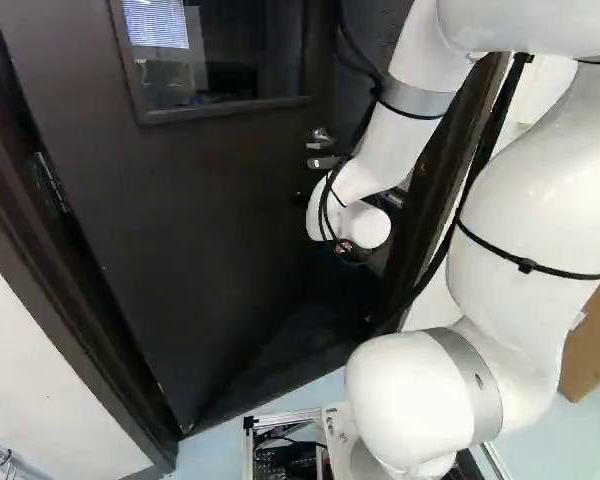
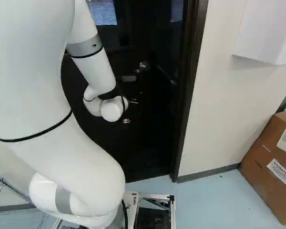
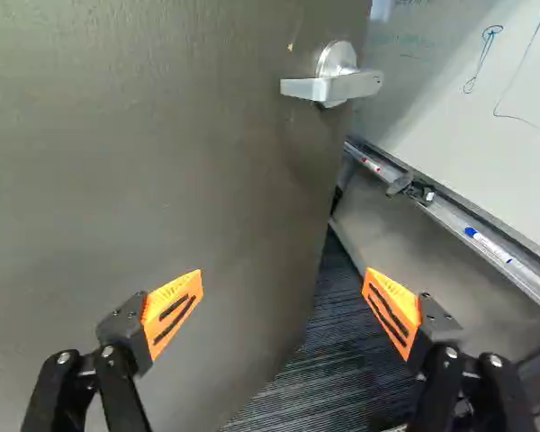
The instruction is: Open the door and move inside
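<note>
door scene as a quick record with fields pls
door: partly open, dark, with a window
handle: silver lever near the door's free edge, ungripped
claw: open, holding nothing
beyond door edge: whiteboard, tray with markers, dark striped floor
right of right base view: cardboard box by the wall

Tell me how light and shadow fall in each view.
Left base view: the door is dark, the arm bright white. Right base view: the door sinks nearly to black beside a pale wall. Wrist view: the door is better lit, its handle shines, and soft shadow greys the whiteboard near it.
</note>
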